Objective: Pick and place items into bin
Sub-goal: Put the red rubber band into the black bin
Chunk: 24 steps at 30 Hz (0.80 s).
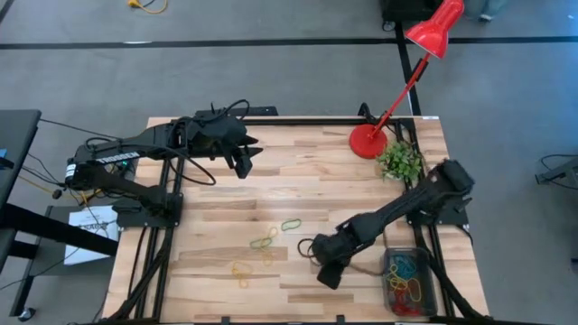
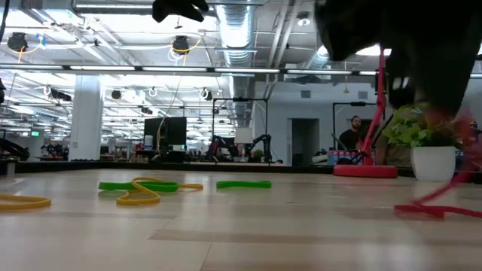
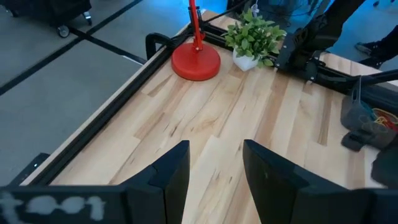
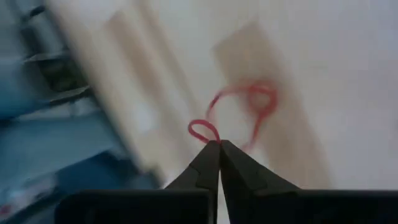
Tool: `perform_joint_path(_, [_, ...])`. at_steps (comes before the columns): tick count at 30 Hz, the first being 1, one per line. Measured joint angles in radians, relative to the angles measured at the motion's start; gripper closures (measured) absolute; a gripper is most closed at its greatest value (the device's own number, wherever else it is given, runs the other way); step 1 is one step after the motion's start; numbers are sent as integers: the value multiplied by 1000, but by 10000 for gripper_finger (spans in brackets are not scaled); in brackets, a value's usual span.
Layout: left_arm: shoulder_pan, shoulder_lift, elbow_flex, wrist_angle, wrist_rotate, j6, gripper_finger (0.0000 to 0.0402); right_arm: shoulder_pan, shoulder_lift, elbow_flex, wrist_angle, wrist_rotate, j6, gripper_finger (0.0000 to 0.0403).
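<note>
The right gripper [image 4: 213, 144] is closed on a red loop [image 4: 249, 106] above the table [image 1: 361, 190], just left of the bin [image 1: 411, 280], which holds other loops. The left gripper [image 3: 214, 165] hovers open at the far left.

A pale wooden bench [image 1: 307, 190] with a black frame is standing on a grey floor [image 1: 271, 81] crossed by dark tape lines. At about two o'clock on the bench a red desk lamp is sitting on its round base [image 1: 368, 142], its thin arm leaning up toward one o'clock to the red shade [image 1: 435, 27] hanging past the bench edge. Just beside the base, toward four o'clock, a small green plant [image 1: 400, 161] is growing in a white pot [image 2: 432, 162]. Black cables [image 1: 32, 167] are trailing off the bench toward nine o'clock. Beyond the bench a large open hall is showing, with a person [image 2: 351, 135] standing far off.
</note>
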Motion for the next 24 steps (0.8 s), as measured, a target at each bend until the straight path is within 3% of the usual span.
perform_joint_path(4, [0, 0, 0, 15, 0, 0, 262, -6, -137, -1, -18, -82, 63, 397])
perform_joint_path(12, [0, 0, 0, 56, -4, 19, 262, 101, -352, 0, -103, -20, 339, 401])
perform_joint_path(24, [0, 0, 0, 164, -48, 54, 262, 394, -388, 0, -213, -30, 785, 402])
